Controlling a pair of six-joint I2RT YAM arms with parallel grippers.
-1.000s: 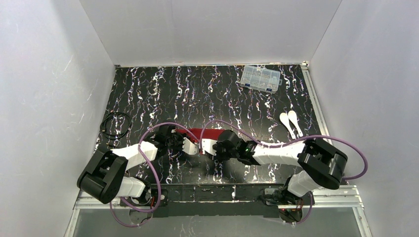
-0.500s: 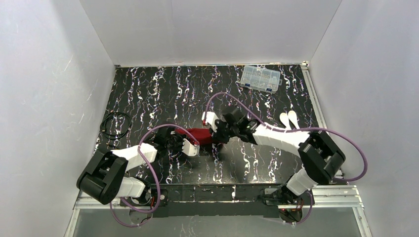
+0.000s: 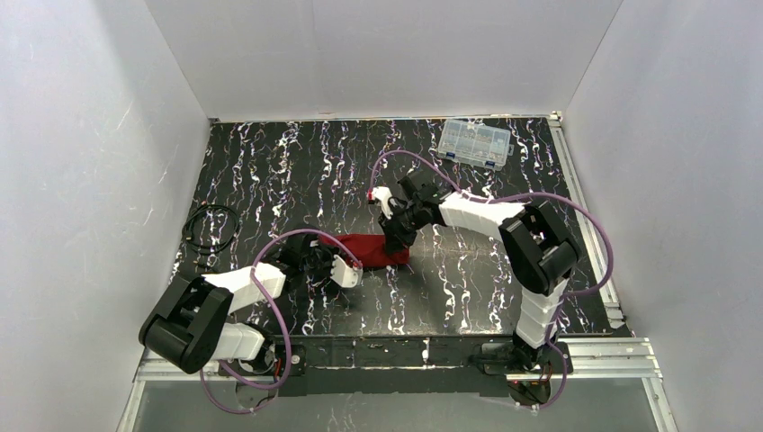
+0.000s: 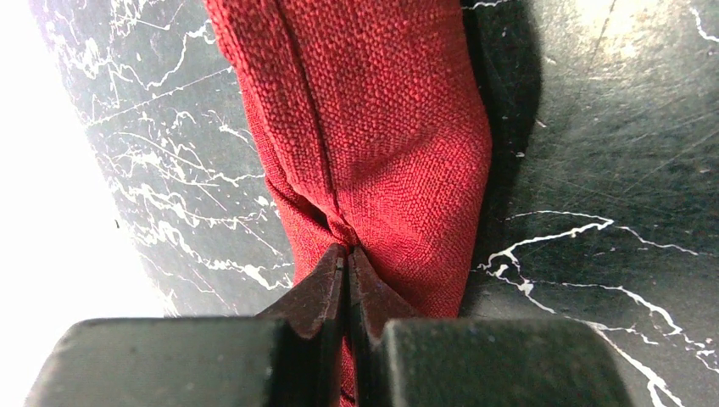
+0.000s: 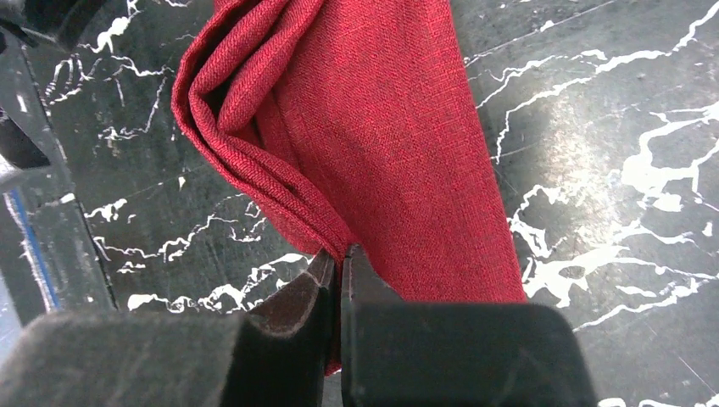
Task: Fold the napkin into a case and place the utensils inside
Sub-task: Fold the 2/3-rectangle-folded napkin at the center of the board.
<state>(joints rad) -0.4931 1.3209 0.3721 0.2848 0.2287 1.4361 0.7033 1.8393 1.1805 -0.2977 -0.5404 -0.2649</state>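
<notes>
Both pairs of jaws are pressing together on cloth: the left gripper (image 4: 346, 270) is pinching a folded edge at one short end of the deep red, matte fabric napkin (image 3: 371, 248), and the right gripper (image 5: 339, 264) is nipping the layered edge at the other end. The napkin, already an oblong bundle, is lying flat on the black, white-veined tabletop (image 3: 270, 171), well apart from the clear plastic compartment box (image 3: 474, 142), toward the arm bases and leftward of it. Its long axis is running jaw to jaw, with the right gripper's end nearer the box. Layers are gaping loosely in the right wrist view, so I'd judge the case unfinished. Neither arm is nearer; each is sitting at its own end, so the next fold looks to be turning on that line. The two small white plastic utensils aren't showing anywhere.
</notes>
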